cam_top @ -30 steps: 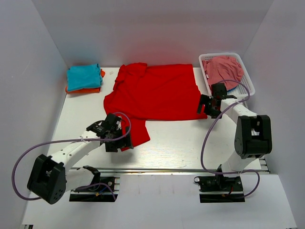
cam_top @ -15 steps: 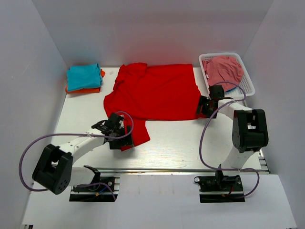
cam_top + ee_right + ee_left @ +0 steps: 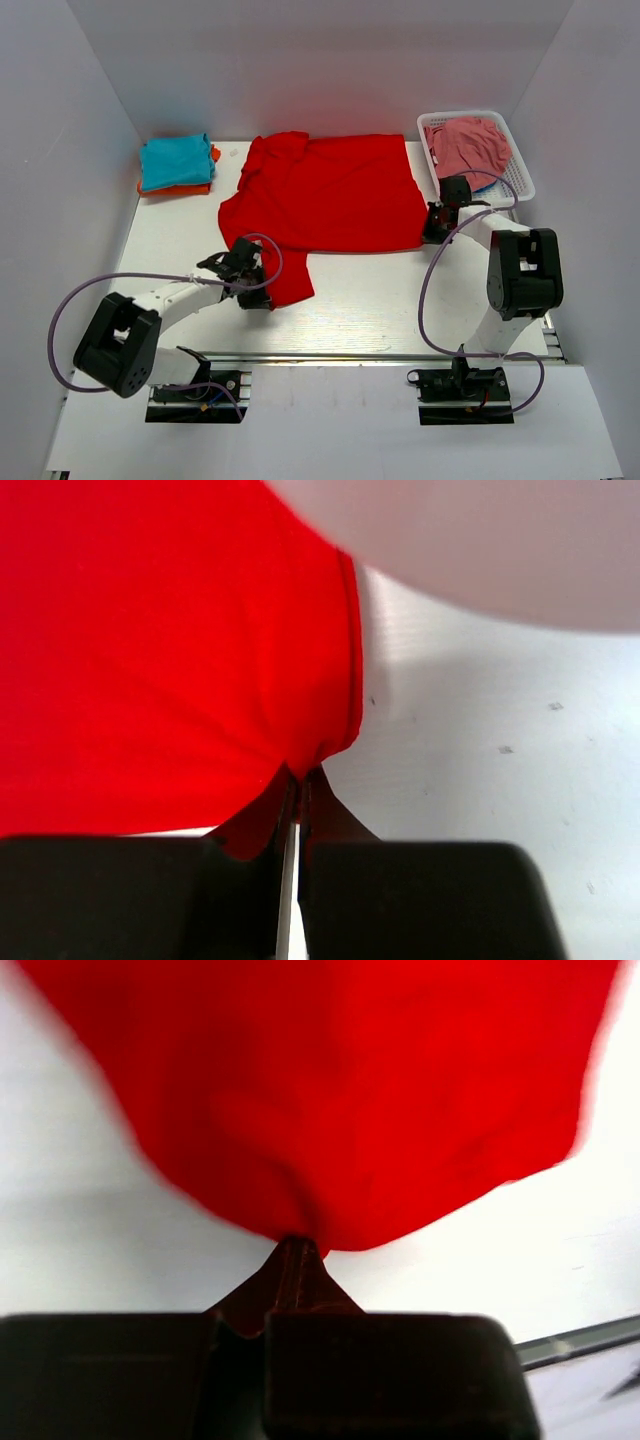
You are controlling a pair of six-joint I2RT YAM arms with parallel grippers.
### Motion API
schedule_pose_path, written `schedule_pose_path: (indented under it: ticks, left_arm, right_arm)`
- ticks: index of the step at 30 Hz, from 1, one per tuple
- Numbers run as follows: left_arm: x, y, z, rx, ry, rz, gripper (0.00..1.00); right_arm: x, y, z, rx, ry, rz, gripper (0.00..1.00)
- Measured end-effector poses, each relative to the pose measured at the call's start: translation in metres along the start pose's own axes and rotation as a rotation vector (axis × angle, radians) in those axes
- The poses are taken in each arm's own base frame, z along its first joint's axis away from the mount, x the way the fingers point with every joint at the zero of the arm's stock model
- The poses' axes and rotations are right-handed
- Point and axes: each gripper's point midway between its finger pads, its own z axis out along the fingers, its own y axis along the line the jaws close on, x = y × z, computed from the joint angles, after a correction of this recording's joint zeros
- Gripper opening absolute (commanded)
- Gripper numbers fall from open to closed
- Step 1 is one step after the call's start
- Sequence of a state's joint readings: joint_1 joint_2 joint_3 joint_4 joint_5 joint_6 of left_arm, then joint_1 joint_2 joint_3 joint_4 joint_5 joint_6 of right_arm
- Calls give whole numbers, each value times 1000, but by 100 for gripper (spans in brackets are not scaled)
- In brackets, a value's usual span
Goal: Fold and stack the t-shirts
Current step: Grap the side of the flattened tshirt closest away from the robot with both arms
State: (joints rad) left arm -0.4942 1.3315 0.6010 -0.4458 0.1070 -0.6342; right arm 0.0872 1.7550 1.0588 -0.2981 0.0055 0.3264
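Observation:
A bright red t-shirt (image 3: 325,195) lies spread flat across the middle of the white table. My left gripper (image 3: 262,292) is shut on the tip of its near-left sleeve; in the left wrist view the red cloth (image 3: 330,1110) bunches right at my left gripper (image 3: 296,1245). At the shirt's near right corner my right gripper (image 3: 432,222) is shut on the hem, and in the right wrist view the red cloth (image 3: 170,660) is pinched in my right gripper (image 3: 300,775). A folded teal t-shirt (image 3: 175,160) sits on a folded orange one (image 3: 180,188) at the back left.
A white basket (image 3: 517,170) at the back right holds a pink garment (image 3: 466,141) over something blue. White walls enclose the table on three sides. A metal rail (image 3: 380,355) runs along the near edge by the arm bases.
Both grippers have gone from open to shut on the red t-shirt. The left one slid in onto the sleeve tip, the right one onto the near right corner of the hem.

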Motion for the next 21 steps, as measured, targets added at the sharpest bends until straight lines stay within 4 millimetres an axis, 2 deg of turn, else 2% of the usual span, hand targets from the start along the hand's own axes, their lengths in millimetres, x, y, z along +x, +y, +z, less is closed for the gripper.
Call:
schedule_pose_path:
  ticks: [3, 6, 10, 16, 17, 18, 19, 20, 21]
  left_arm:
    - [8, 15, -11, -70, 9, -11, 0]
    - [17, 31, -31, -160, 33, -41, 0]
    - [24, 36, -47, -206, 71, -65, 0]
    - [34, 34, -51, -193, 118, -64, 0]
    - [34, 31, -50, -176, 118, -60, 9]
    - [32, 27, -50, -156, 112, -58, 36]
    - [29, 23, -50, -132, 103, -50, 84]
    - [26, 18, -50, -106, 88, -45, 100]
    - [23, 13, -50, -83, 74, -42, 100]
  right_arm:
    - [-8, 0, -8, 24, 7, 8, 0]
    - [-27, 2, -21, 44, -11, 11, 0]
    - [-46, 7, -35, 48, -37, 11, 0]
    - [-38, 8, -40, 37, 0, 11, 0]
    - [-36, 9, -40, 33, 6, 10, 0]
    - [-34, 9, -39, 29, 12, 9, 0]
    - [-31, 10, -39, 21, 22, 10, 0]
    - [-28, 10, -38, 18, 30, 10, 0]
    - [-26, 11, -38, 12, 36, 9, 0]
